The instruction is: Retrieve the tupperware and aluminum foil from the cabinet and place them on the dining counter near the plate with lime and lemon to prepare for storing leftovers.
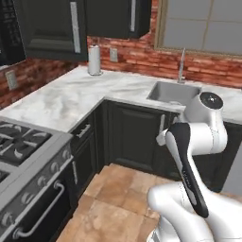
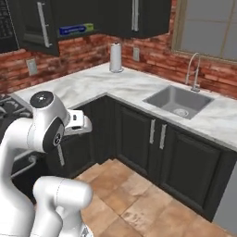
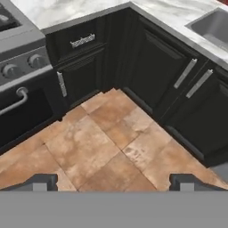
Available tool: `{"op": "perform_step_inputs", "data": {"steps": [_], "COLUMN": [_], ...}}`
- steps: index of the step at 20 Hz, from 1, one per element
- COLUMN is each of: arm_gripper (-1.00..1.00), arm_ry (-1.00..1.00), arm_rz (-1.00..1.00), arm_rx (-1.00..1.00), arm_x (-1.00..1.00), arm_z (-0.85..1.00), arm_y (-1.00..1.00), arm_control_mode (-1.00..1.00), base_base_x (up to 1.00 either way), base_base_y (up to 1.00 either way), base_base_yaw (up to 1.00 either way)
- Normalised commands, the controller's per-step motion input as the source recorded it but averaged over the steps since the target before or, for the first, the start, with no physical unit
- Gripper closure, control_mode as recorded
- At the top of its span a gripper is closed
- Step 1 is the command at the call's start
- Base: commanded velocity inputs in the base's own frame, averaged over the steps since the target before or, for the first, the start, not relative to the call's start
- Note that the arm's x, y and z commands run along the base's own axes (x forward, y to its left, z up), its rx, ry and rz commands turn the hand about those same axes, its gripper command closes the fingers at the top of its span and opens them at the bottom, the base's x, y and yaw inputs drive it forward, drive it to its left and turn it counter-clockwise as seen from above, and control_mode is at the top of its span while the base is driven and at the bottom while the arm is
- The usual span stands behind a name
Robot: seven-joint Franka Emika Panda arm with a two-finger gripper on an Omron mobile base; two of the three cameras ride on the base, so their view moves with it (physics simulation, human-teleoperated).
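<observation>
Gripper (image 3: 114,181): jaws stand wide apart and hold nothing; the hand view shows the two dark fingertips (image 3: 41,181) spread toward opposite edges of the picture, with bare tiled floor (image 3: 111,138) between and beyond them.
Gripper pose: the hand points down and forward at the floor in front of the corner base cabinets (image 3: 151,75), low and close to the robot's own body.
Aluminum foil (image 2: 76,30): blue box lying on a shelf inside the cabinet (image 2: 32,25), whose door stands ajar. It sits high above the gripper and farther back, as judged from the right base view.
Foil long axis: horizontal, running along the shelf, roughly parallel to the cabinet front.
Tupperware: cannot be made out in these pictures; probably inside the same cabinet, hidden by the door.
Cabinet door: the long silver handle (image 1: 74,26) hangs well above the gripper; the door partly covers the shelf opening.
Below the target: marble worktop (image 1: 71,97) with a white paper towel roll (image 1: 95,60) near the wall, between the gripper's level and the cabinet.
Task state: nothing retrieved yet; the plate and dining counter lie outside these pictures.
Next move, judged: raise and tilt the hand upward toward the shelf, then align the jaws across the foil box's narrow width.
Risk: clipping the half-open door on approach.
</observation>
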Motion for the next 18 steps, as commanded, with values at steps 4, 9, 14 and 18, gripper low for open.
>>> {"op": "perform_step_inputs", "data": {"steps": [4, 9, 14, 18], "arm_gripper": [-1.0, -1.0, -1.0, -1.0], "arm_ry": [0.0, 0.0, 0.0, 0.0], "arm_rz": [0.0, 0.0, 0.0, 0.0], "arm_rx": [0.0, 0.0, 0.0, 0.0], "arm_x": [0.0, 0.0, 0.0, 0.0], "arm_z": [0.0, 0.0, 0.0, 0.0], "arm_y": [0.0, 0.0, 0.0, 0.0], "arm_control_mode": [1.0, 1.0, 1.0, 1.0], "base_base_x": [0.59, 0.63, 0.68, 0.73], "base_base_y": [-0.98, -0.82, -0.62, -0.5], "base_base_yaw": [0.41, 0.41, 0.43, 0.43]}}
